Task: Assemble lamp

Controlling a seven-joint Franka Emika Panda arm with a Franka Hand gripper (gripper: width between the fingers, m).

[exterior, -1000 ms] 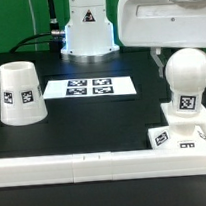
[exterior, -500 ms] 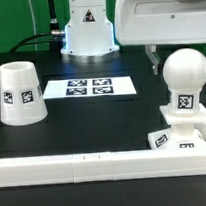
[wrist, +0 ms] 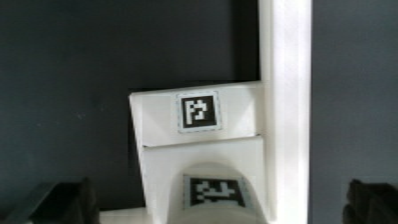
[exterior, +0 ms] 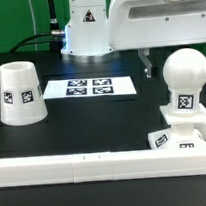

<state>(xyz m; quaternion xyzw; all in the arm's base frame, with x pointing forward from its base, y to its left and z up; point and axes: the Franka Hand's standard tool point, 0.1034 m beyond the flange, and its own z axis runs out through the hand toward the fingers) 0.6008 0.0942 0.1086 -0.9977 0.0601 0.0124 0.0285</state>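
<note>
- Running across the foreground of the exterior view is a long white rail [exterior: 86, 165], lying flat along the near edge of the black table [exterior: 92, 117].
- Just behind the rail at the exterior view's right sits the flat square base [exterior: 184, 137], with tags showing on its front face.
- The bulb [exterior: 184, 79] stands upright in the base: stem down, round head up, long axis vertical. A tag on the stem faces the camera.
- In the wrist view the base [wrist: 199, 115] shows with a tag on it, beside the rail [wrist: 285, 100], which runs alongside one edge of it. The bulb's stem [wrist: 214, 180] shows just beyond, also tagged.
- At the exterior view's left, well apart from the base, the shade [exterior: 21, 92] rests on the table with its narrower end up and wider mouth down, axis vertical, tag towards the camera.
- Between shade and bulb, further back, the marker board [exterior: 90, 88] lies flat on the table.
- The gripper [exterior: 148, 57] hangs above the table at the bulb's head. In the wrist view one dark fingertip [wrist: 63, 200] sits at each lower corner, spread wide apart with the bulb between them.
- At the rear stands the arm's white mount [exterior: 87, 27].
</note>
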